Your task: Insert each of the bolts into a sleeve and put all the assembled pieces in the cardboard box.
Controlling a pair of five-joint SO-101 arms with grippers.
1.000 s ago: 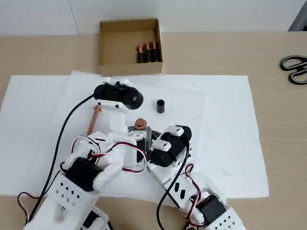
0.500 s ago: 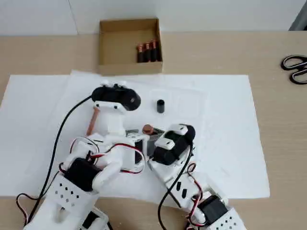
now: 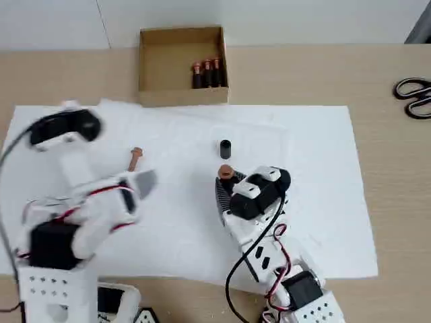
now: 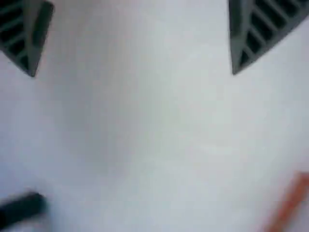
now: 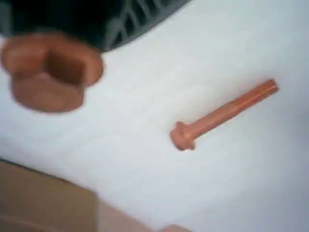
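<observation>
at the far edge of the worktop (image 3: pixel 303 74), left of its middle, the cardboard box (image 3: pixel 161 64) already holds three assembled pieces (image 3: pixel 207 74). they lie side by side against its right wall, copper heads toward the far edge. nearer, on the white sheet (image 3: pixel 330 202) that covers the middle of the worktop, one loose sleeve (image 3: pixel 225 149) stands on end. a loose bolt (image 3: pixel 135 159) lies flat well to its left, toward the worktop's left edge.

the right pincer (image 3: pixel 223 183) is clamped on a held bolt (image 3: pixel 225 172) just on the near side of the loose sleeve, apart from it, with the copper head uppermost. dark material sits right beside that head in the right wrist view, but i cannot tell sleeve from pincer finger there. so i judge, rather than see, that this bolt is already seated in a sleeve. the left pincer (image 4: pixel 133 63) hangs over bare sheet with its fingers wide apart and nothing between them, near the loose bolt on its near side.

by my count three pieces are done and boxed, and a fourth is in hand and needs carrying to the box. a fifth pair, the loose bolt and loose sleeve, is not yet joined. the task looks a little past halfway. scissors (image 3: pixel 412 94) lie at the right edge, well away from the work.
</observation>
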